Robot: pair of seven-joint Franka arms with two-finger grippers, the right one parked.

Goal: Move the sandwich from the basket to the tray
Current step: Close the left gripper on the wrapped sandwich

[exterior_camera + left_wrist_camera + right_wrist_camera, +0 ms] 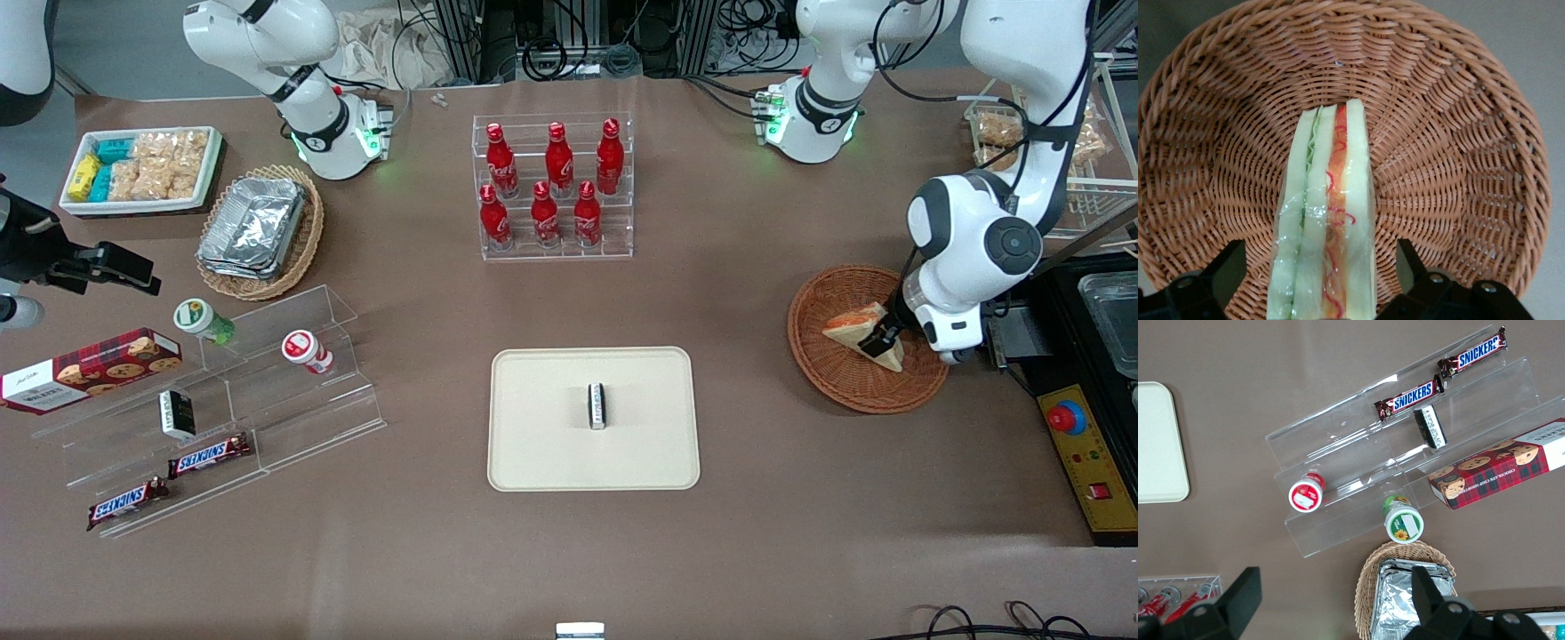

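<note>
I see the gripper (1321,283) in the wicker basket (827,302), fingers spread, straddling the sandwich (1325,220), not clamped.

**Camera placement as I find it**

My front view looks down steeply on the whole table (569,551) from high up, facing both arm bases. The left wrist view looks past the gripper (1321,287) from very close, filled by the basket (1458,133) and sandwich (1328,220); the front view shares both, basket (836,382) and sandwich (858,327), toward the working arm's end. The right wrist view looks straight down from moderate height on the acrylic stand (1405,453) and a tray (1158,447) edge, shared with the front view's stand (258,391) and tray (542,444).
</note>
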